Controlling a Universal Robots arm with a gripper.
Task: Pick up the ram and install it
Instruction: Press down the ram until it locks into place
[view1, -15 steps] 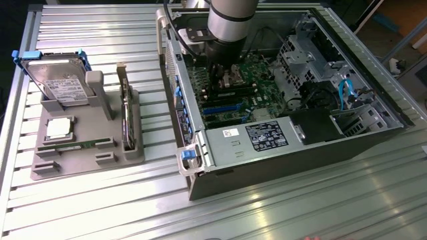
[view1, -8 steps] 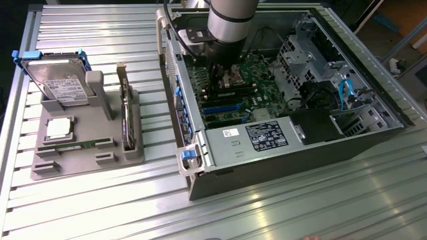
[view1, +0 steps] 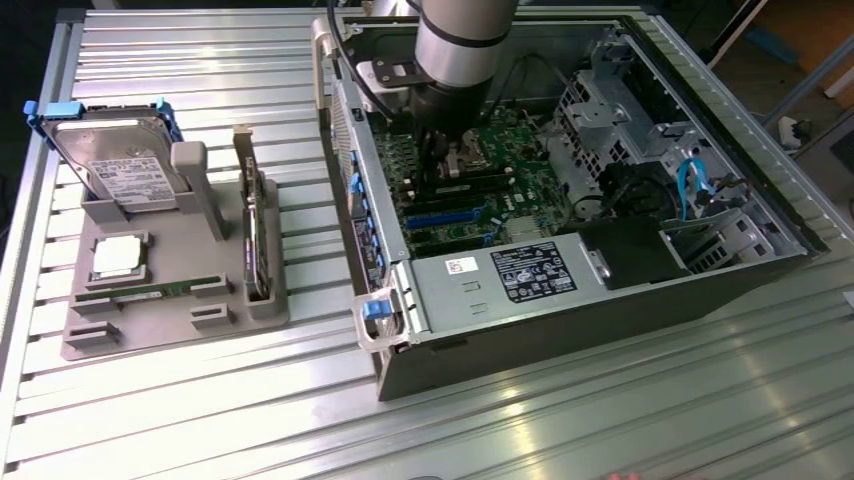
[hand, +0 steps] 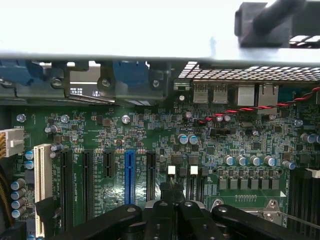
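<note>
Tool (view1: 447, 160) at the end of the grey robot arm (view1: 461, 45) hangs inside the open black computer case (view1: 694, 290), low over the green motherboard (view1: 514, 175), in the upper middle of the exterior view. In the wrist view the tool's black fingers (hand: 172, 192) meet at the lower middle of the frame, pressed together with nothing between them, just above the board near the blue expansion slot (hand: 129, 175) and the black slots beside it.

The long, thin green ram stick (view1: 134, 292) lies flat in a groove of the grey plastic parts holder (view1: 174, 325) at the left of the exterior view, well apart from the tool. On the same holder, a silver square processor chip (view1: 118, 256) sits just above the ram, a silver hard drive in a blue bracket (view1: 114, 165) leans upright at the upper left, and a dark expansion card (view1: 251, 225) stands on edge along the holder's right side. Holder and case both rest on the ribbed metal desk (view1: 574, 420).
</note>
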